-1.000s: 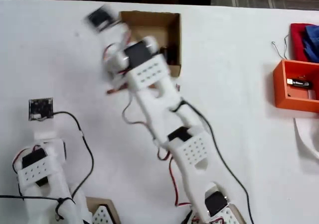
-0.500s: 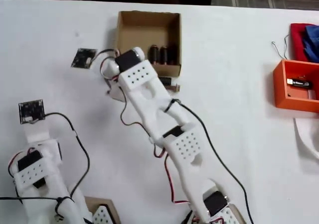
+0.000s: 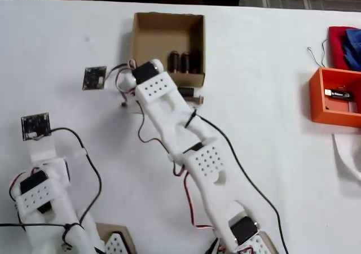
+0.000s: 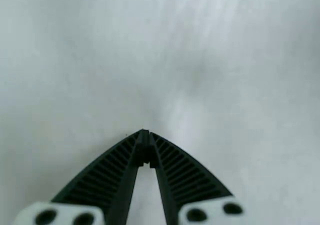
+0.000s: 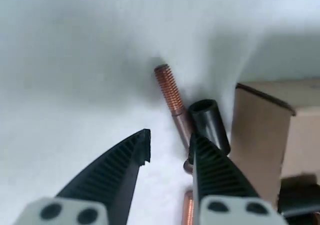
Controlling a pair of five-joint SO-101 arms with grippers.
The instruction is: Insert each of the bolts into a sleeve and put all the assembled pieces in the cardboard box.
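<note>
1. High view, counts: two arms, one cardboard box (image 3: 148, 36), three dark cylinders (image 3: 184, 62) inside it and one orange tray (image 3: 318, 104), all on one white table (image 3: 276, 163).
2. High view, places: the box sits at 12 o'clock on the table. The three cylinders stand side by side in its 5 o'clock corner. Just outside the box's 6 o'clock wall lie one dark short piece (image 3: 186, 91) and one brown bolt (image 3: 196, 100), close together. The tray is at 3 o'clock.
3. High view, arms: the right arm (image 3: 208, 163) stretches from 6 o'clock up to the box's 7 o'clock corner, and its own body hides the fingers. The left arm (image 3: 39, 195) is at 8 o'clock, well apart from the box.
4. Left wrist view: one left gripper (image 4: 144, 137) is over bare table, its two ribbed fingers pressed together at the tips with nothing between them.
5. Right wrist view, counts: two copper bolts, one black sleeve (image 5: 211, 122) on the table, one corner of the cardboard box (image 5: 262, 145) and more black sleeves partly in view inside it. The full-length bolt (image 5: 170, 97) lies against the sleeve, and the sleeve lies just beside the box wall. The second bolt (image 5: 187, 207) is partly cut off.
6. Right wrist view, gripper: the right gripper (image 5: 170, 139) has its fingers moderately apart and holds nothing. One fingertip (image 5: 197, 147) overlaps the full-length bolt's shank and the sleeve. Whether it touches them cannot be told.
</note>
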